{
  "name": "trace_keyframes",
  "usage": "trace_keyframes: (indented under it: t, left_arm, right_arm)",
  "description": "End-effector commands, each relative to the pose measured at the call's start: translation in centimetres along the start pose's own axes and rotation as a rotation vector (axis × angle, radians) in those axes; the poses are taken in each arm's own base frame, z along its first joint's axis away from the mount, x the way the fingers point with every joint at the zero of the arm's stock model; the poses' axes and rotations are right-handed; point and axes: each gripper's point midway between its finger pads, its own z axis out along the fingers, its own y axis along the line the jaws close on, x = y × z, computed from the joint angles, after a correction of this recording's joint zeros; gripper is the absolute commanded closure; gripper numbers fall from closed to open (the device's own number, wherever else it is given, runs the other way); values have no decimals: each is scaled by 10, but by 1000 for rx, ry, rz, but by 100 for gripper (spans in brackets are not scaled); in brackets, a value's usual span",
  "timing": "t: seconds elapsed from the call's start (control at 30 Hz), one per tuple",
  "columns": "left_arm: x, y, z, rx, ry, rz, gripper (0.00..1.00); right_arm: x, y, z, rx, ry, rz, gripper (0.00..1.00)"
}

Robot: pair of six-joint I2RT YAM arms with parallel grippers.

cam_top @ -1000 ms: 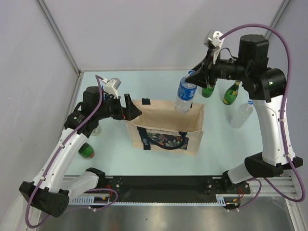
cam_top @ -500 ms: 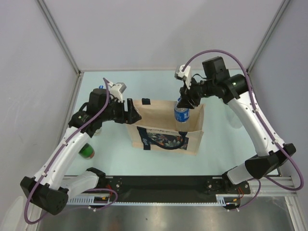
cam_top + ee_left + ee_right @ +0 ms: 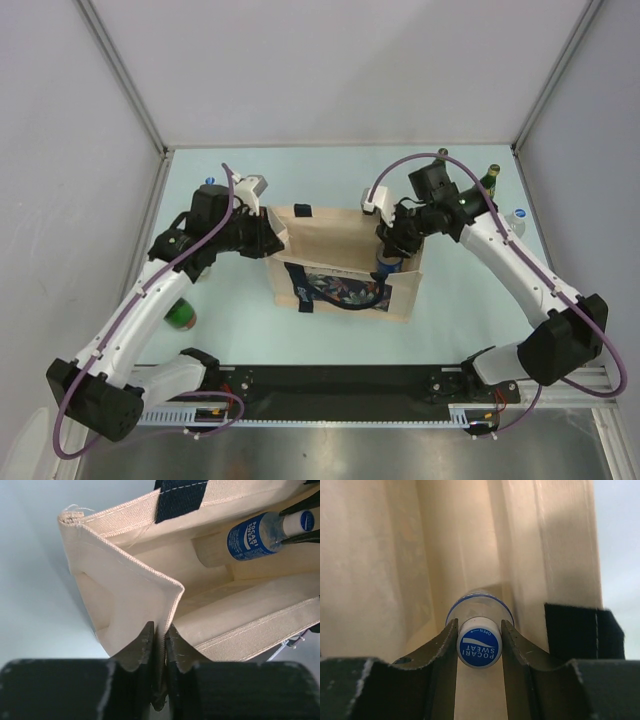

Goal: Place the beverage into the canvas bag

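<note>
Right pincer: I see it open only a bottle-neck's width, gripping the bottle just under its cap.
Left pincer: nearly closed, pinching the bag at its left rim corner.
Bottle: clear plastic cylinder, blue label, round blue-and-white cap; inside the bag's right end.
Bag: stiff beige canvas, stitched hems, navy strap, rectangular.

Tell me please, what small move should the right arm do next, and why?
Probably open the right gripper and release. Its jaws clamp the bottle by the cap, already deep inside the canvas bag, well below the rim, while the left gripper pinches the rim and holds it open. Whether the base touches the floor, I cannot tell.
</note>
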Motion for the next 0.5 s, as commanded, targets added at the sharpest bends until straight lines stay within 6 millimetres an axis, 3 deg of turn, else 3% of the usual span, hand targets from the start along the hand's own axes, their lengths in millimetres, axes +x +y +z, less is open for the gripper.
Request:
trace_keyframes:
  t: [0.0, 0.13, 0.33, 0.47]
  left_arm:
    - [-5, -5, -1, 19, -3, 23, 88]
    - [-6, -6, -2, 23, -7, 24, 90]
    - [-12, -13, -4, 51, -15, 34, 90]
    - [-18, -17, -7, 63, -34, 37, 81]
  right_arm:
    - [-21, -34, -29, 189, -95, -111, 100]
    - [-10, -41, -30, 239, -76, -125, 100]
    - [17, -35, -18, 230, -18, -122, 99]
    - [33, -24, -9, 183, 13, -108, 91]
